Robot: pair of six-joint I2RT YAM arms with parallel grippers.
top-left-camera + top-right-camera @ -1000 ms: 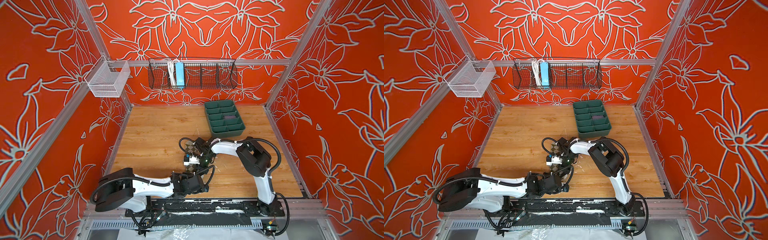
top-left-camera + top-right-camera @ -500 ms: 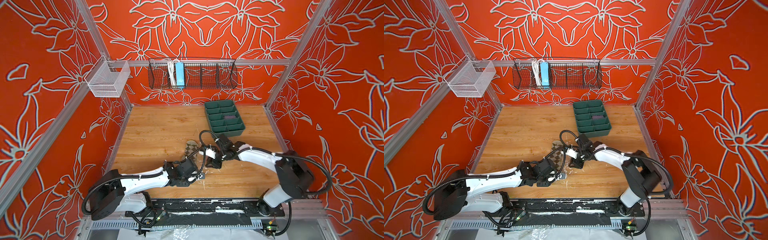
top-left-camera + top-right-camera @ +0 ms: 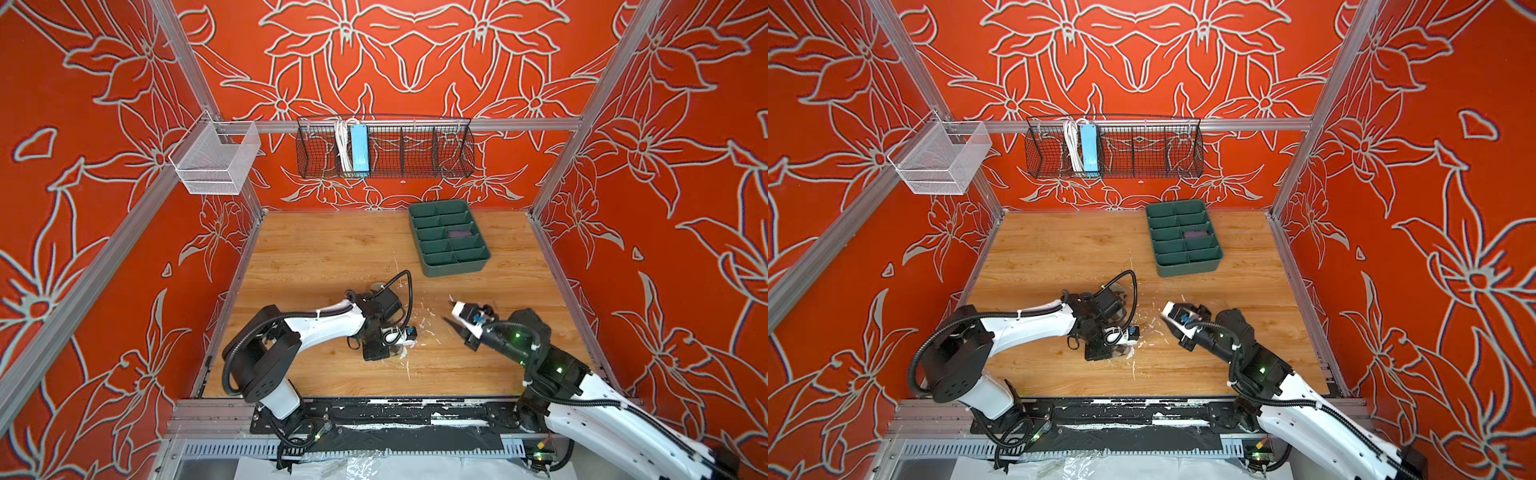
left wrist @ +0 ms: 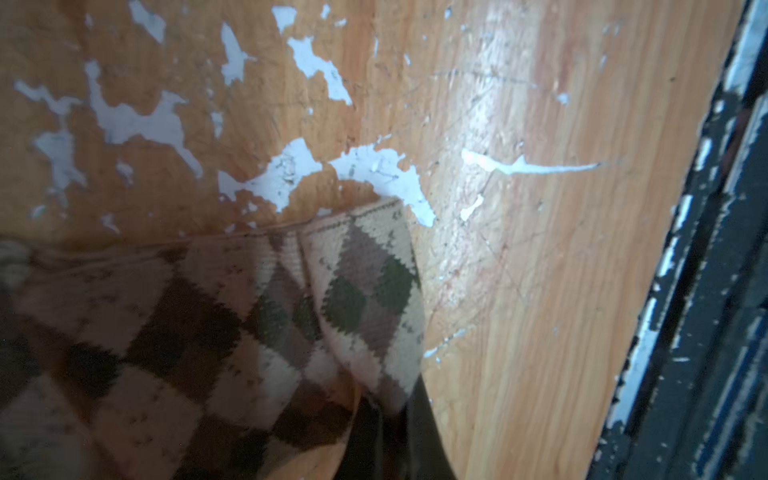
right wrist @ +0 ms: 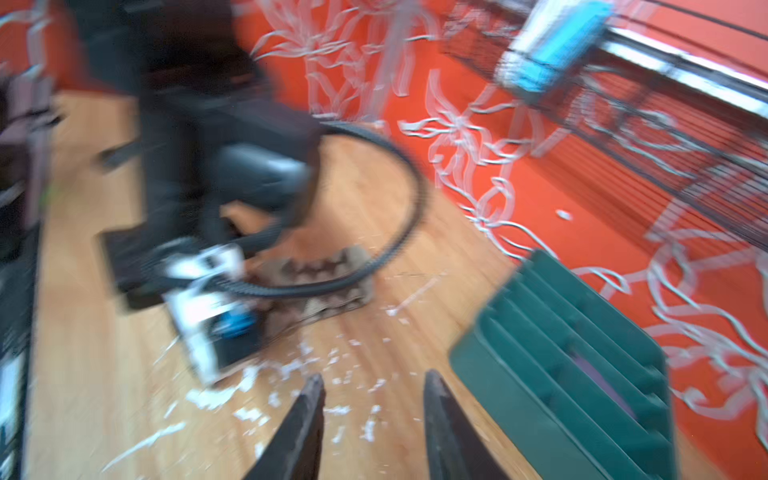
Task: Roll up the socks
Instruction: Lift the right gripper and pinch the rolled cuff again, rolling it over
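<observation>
We see the argyle sock [image 4: 291,324] best from the left wrist camera. It is a beige knit covered in diamonds of olive green, light brown and dark brown, with small dark stitches crossing them. It lies doubled over on itself in soft layers on the wooden table [image 3: 311,257], and a narrow ribbed edge runs along the side that meets the bare wood. It sits near the front middle of the table, among white flecks [image 4: 137,124] where the surface has worn. In both top views the left arm covers almost all of it. The right wrist camera shows it only as a blurred patterned strip [image 5: 324,270] beneath that arm's cable. The left gripper [image 4: 390,419] points down onto it with its jaws closed. The sock's fabric bunches and runs in between the dark fingers [image 4: 424,440], so the jaws are pinching the sock. The purple sock [image 3: 460,233] is well apart from all this. It lies in the green divided tray [image 3: 453,270] at the back right of the table, in the right-hand column, middle row. At that size we make out only a dark purple patch. The right gripper [image 5: 374,376] hangs above the table between the sock and the tray. Its two dark fingers [image 5: 299,432] stand clearly apart with only bare wood between them, holding and touching nothing.
</observation>
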